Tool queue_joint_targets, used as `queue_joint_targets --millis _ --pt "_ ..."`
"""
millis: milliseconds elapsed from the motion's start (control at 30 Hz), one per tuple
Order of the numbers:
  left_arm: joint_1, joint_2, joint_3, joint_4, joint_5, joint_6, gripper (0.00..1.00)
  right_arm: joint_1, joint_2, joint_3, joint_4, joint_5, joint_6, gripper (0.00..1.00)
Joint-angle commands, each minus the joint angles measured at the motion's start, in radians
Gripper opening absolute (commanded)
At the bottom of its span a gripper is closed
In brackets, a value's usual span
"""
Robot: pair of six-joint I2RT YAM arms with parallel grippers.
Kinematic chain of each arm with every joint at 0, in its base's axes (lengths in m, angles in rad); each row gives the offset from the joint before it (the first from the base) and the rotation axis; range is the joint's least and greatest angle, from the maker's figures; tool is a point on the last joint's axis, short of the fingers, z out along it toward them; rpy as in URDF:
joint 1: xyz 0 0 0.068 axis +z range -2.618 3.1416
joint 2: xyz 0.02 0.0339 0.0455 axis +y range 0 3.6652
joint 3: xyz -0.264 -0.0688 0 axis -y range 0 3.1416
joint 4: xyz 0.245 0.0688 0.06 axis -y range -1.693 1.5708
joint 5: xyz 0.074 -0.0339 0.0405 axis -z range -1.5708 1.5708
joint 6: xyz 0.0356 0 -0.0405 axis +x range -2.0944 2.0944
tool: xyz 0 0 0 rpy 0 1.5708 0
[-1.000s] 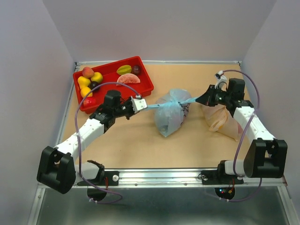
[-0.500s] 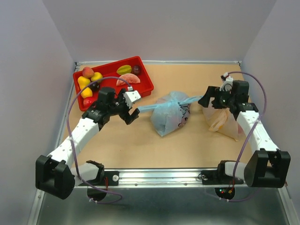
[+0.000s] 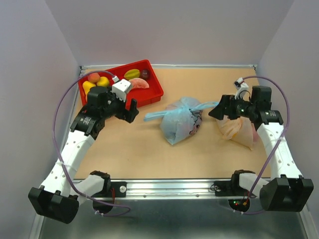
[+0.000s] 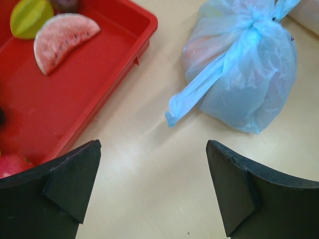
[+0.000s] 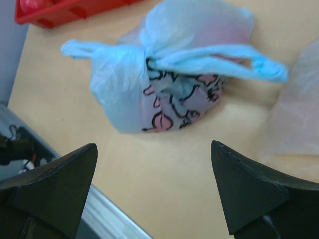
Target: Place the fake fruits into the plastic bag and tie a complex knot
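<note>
Left end effector point(image 4: 153, 149) spread wide; plastic bag point(image 4: 249, 84) blurs whatever lies inside.

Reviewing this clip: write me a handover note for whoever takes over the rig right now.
End effectors: left end effector open, empty, by the red tray; right end effector open, empty, right of the plastic bag.
Bag: mid-table, closed at the top by a knot.
Done: bag tied, with something pinkish inside.
Left: several fake fruits lie in the tray; the knot may need another turn, hard to judge.

no readable text, plastic bag point(image 5: 169, 99) bears only a cartoon print
</note>
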Motion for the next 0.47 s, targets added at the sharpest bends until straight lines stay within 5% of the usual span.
queue_joint_targets --millis 0,433 --pt "0.008 -0.046 -0.076 -0.051 -0.057 -0.049 0.99 0.0 -0.014 -0.047 -0.087 -0.122 -0.016 1.0" --pt "0.011 -0.031 -0.11 -0.027 -0.132 -0.085 0.99 0.0 -0.001 -0.074 -0.072 -0.097 -0.009 1.0"
